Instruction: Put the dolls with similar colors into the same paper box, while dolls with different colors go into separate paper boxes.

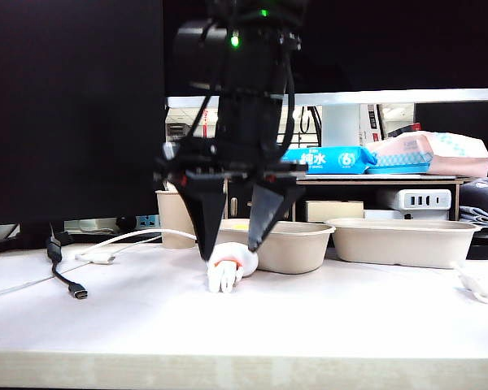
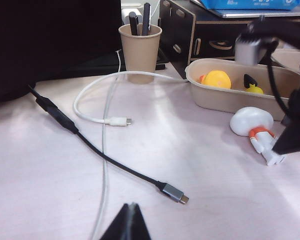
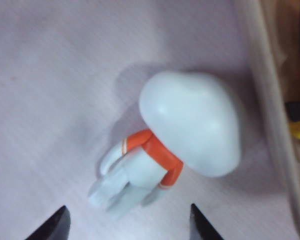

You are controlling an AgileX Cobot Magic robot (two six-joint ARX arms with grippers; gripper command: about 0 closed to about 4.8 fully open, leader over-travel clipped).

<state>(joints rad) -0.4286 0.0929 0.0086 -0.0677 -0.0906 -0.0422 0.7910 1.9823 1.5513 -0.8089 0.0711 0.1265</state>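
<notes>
Exterior view: pale wood-grain tabletop (image 1: 309, 317) across the lower half, black backdrop filling the upper left, cluttered shelf with blue and pink tissue packs (image 1: 390, 158) at right. Two beige oblong pulp-paper trays at mid-frame: near tray (image 1: 297, 244) centre, second tray (image 1: 407, 240) to its right, apart. Taller beige paper cup (image 1: 175, 215) left of them, behind the black arm. Black cable (image 1: 65, 276) and white cable (image 1: 138, 237) trailing at lower left.

Right gripper (image 1: 229, 244) at centre, pointing down, jaws spread wide on either side of the white round-headed figure with orange collar (image 1: 228, 268); no contact visible, nothing held. Figure lying flat on the table, just in front of the near tray.

Left wrist view: yellow rubber duck (image 2: 216, 80) and yellow black-eared figure (image 2: 252, 87) inside the near tray, upper right. Left gripper (image 2: 128, 222) at bottom edge, fingertips together, empty, well apart from the dolls.
</notes>
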